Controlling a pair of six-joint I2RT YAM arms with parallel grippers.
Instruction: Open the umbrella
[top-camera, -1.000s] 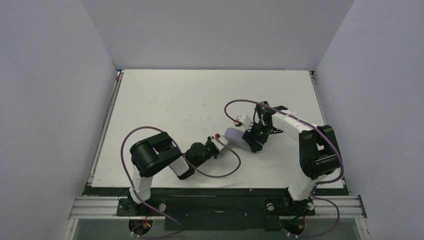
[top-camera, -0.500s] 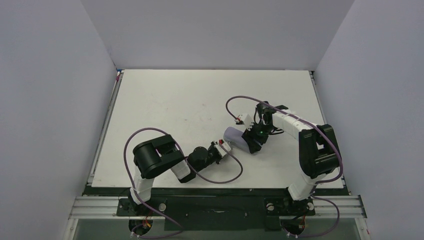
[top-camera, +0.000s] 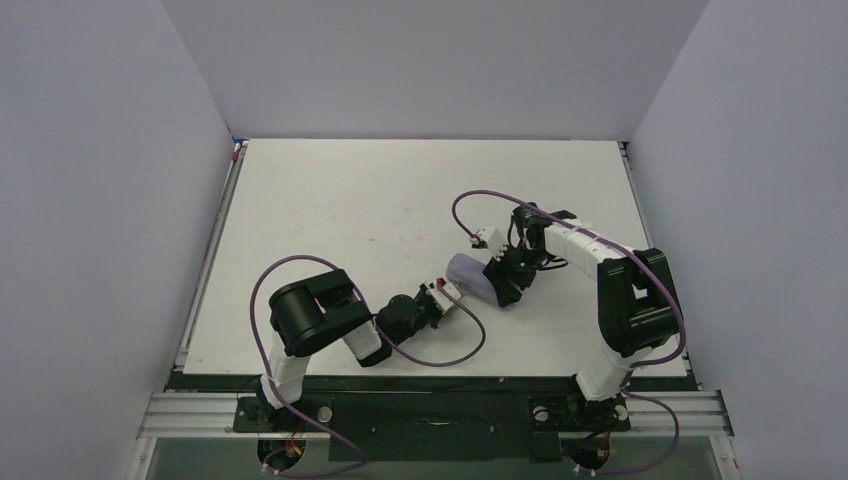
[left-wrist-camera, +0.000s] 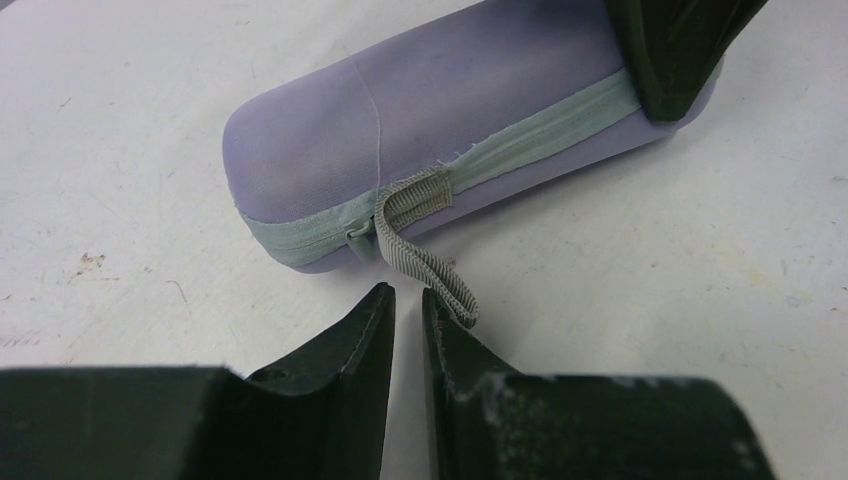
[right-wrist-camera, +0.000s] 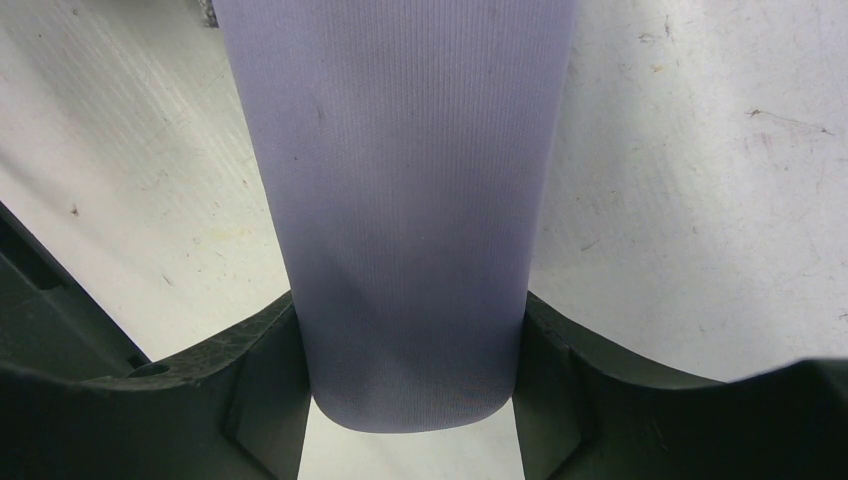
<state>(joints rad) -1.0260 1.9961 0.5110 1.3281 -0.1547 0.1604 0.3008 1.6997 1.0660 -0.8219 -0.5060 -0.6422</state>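
Grey webbing of the zip pull (left-wrist-camera: 425, 255) is seen just ahead of the left pincer (left-wrist-camera: 408, 292), nearest its right-hand finger. That pincer's fingers are parted by only a slit and grasp nothing. Beyond the pull, the lavender case (left-wrist-camera: 420, 120) lies on the surface (top-camera: 330, 200), its long axis running off rightward into the right pincer (right-wrist-camera: 410, 320), which is clenched on the far end. No umbrella is visible; it is judged to be zipped inside. Compared with a second ago, the left pincer is drawn slightly back and the case is unmoved.
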